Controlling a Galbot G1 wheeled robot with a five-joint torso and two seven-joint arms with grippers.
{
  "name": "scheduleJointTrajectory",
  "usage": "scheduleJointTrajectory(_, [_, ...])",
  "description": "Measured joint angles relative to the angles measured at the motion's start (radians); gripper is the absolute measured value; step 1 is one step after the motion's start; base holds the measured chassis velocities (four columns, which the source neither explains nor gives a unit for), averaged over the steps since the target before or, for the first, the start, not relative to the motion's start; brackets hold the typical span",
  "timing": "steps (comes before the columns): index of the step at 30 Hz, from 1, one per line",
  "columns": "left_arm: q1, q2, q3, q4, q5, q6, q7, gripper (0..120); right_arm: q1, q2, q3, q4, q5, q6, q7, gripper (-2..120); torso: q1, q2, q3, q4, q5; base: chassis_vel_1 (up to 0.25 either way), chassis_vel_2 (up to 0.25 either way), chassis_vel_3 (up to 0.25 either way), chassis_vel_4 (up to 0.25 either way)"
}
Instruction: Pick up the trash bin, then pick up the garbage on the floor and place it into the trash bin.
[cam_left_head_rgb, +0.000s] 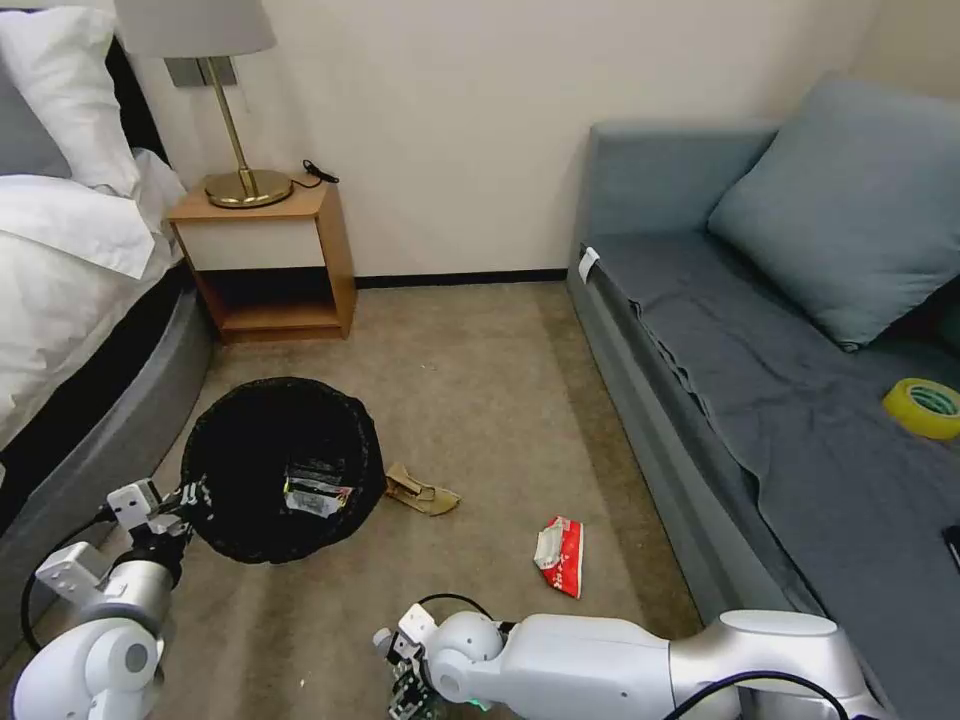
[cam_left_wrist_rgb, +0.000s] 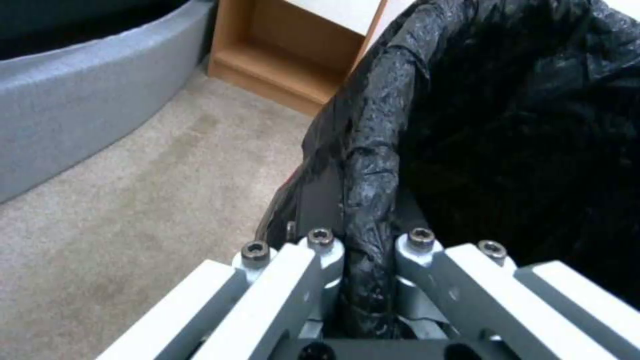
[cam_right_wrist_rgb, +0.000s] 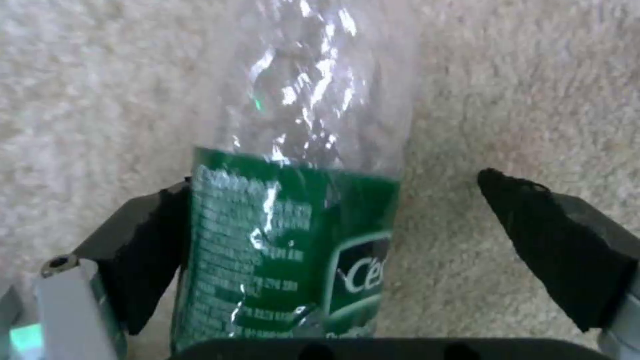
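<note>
left gripper (cam_left_wrist_rgb: 363, 280) clamps trash bin (cam_left_head_rgb: 283, 468) rim beside bed. right gripper (cam_right_wrist_rgb: 347, 250) spread wide around clear bottle (cam_right_wrist_rgb: 300, 210) on carpet; slick plastic could squirt out b/c only one pad touches.

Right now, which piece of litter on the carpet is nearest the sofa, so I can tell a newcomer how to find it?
Start at the grey sofa along the right wall and look down at the carpet just in front of its base. The red-and-white packet lies there, flat and alone. The crumpled tan paper, its nearest neighbour, sits by the trash bin instead and is plain brown.
</note>
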Motion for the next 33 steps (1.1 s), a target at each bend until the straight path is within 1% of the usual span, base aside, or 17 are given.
scheduleJointTrajectory(7, [-0.006,0.005,-0.001,0.010,-0.001,-0.002,0.001,4,-0.005,0.001,0.002,-0.018,-0.016,0.004,-0.017,99,0.000,0.000,0.000,0.0000,0.0000,0.000,0.000,0.000,0.000])
scheduleJointTrajectory(10, [-0.011,0.009,-0.001,0.014,-0.001,-0.002,0.001,4,-0.003,0.000,0.005,-0.016,-0.022,0.005,-0.021,89,0.000,0.000,0.000,-0.0004,-0.0004,0.000,0.000,0.000,0.000])
scheduleJointTrajectory(11, [-0.011,0.009,-0.001,0.014,-0.001,-0.002,0.001,4,-0.003,0.000,0.005,-0.016,-0.022,0.005,-0.021,89,0.000,0.000,0.000,-0.0004,-0.0004,0.000,0.000,0.000,0.000])
scheduleJointTrajectory(15, [-0.017,0.010,0.003,0.014,0.000,-0.002,0.001,4,0.004,-0.008,0.006,-0.006,-0.023,0.007,-0.025,77,0.000,0.000,0.000,-0.0004,-0.0003,0.000,0.000,0.000,0.000])
scheduleJointTrajectory(17, [-0.017,0.010,0.003,0.014,0.001,-0.002,0.001,4,0.004,-0.009,0.007,-0.005,-0.023,0.008,-0.026,75,0.000,0.000,0.000,-0.0003,-0.0003,0.000,0.000,0.000,0.000])
scheduleJointTrajectory(19, [-0.018,0.009,0.005,0.014,0.002,-0.001,0.001,4,0.007,-0.012,0.008,-0.002,-0.024,0.012,-0.030,65,0.000,0.000,0.000,-0.0002,-0.0001,0.000,0.000,0.000,0.000])
scheduleJointTrajectory(20, [-0.018,0.009,0.005,0.014,0.002,-0.001,0.001,4,0.007,-0.012,0.008,-0.002,-0.024,0.012,-0.030,65,0.000,0.000,0.000,-0.0002,-0.0001,0.000,0.000,0.000,0.000])
scheduleJointTrajectory(21, [-0.018,0.008,0.006,0.013,0.003,-0.001,0.000,4,0.007,-0.013,0.009,-0.002,-0.024,0.013,-0.031,61,0.000,0.000,0.000,-0.0002,-0.0002,0.000,0.000,0.000,0.000])
scheduleJointTrajectory(22, [-0.018,0.008,0.007,0.013,0.004,-0.001,0.000,4,0.007,-0.014,0.011,-0.001,-0.026,0.015,-0.031,54,0.000,0.000,0.000,-0.0002,0.0000,0.000,0.000,0.000,0.000])
scheduleJointTrajectory(23, [-0.018,0.008,0.007,0.013,0.004,-0.001,0.000,4,0.007,-0.014,0.011,-0.001,-0.026,0.015,-0.031,54,0.000,0.000,0.000,-0.0002,0.0000,0.000,0.000,0.000,0.000])
scheduleJointTrajectory(25, [-0.018,0.007,0.008,0.013,0.005,0.000,-0.001,4,0.007,-0.015,0.013,0.000,-0.030,0.017,-0.031,47,0.000,0.000,0.000,-0.0003,-0.0003,0.000,0.000,0.000,0.000])
scheduleJointTrajectory(26, [-0.018,0.007,0.009,0.013,0.005,0.001,-0.001,4,0.006,-0.016,0.015,0.002,-0.032,0.019,-0.033,39,0.000,0.000,0.000,-0.0002,-0.0001,0.000,0.000,0.000,0.000])
scheduleJointTrajectory(27, [-0.018,0.007,0.009,0.013,0.005,0.002,-0.001,4,0.005,-0.016,0.015,0.006,-0.032,0.021,-0.035,36,0.000,0.000,0.000,0.0002,0.0008,0.000,0.000,0.000,0.000])
scheduleJointTrajectory(28, [-0.018,0.007,0.009,0.013,0.005,0.002,-0.001,4,0.005,-0.016,0.015,0.006,-0.032,0.021,-0.035,36,0.000,0.000,0.000,0.0002,0.0008,0.000,0.000,0.000,0.000])
scheduleJointTrajectory(29, [-0.018,0.007,0.009,0.013,0.006,0.002,-0.002,4,0.005,-0.016,0.019,0.008,-0.033,0.021,-0.036,31,0.000,0.000,0.000,0.0008,0.0011,0.000,0.000,0.000,0.000])
scheduleJointTrajectory(31, [-0.018,0.009,0.008,0.015,0.007,0.003,-0.004,4,0.008,-0.020,0.033,0.013,-0.034,0.022,-0.033,25,0.000,0.000,0.000,0.0007,0.0004,0.000,0.000,0.000,0.000])
scheduleJointTrajectory(33, [-0.018,0.010,0.008,0.017,0.007,0.003,-0.004,4,0.011,-0.022,0.036,0.017,-0.034,0.022,-0.031,24,0.000,0.000,0.000,0.0005,0.0005,0.000,0.000,0.000,0.000])
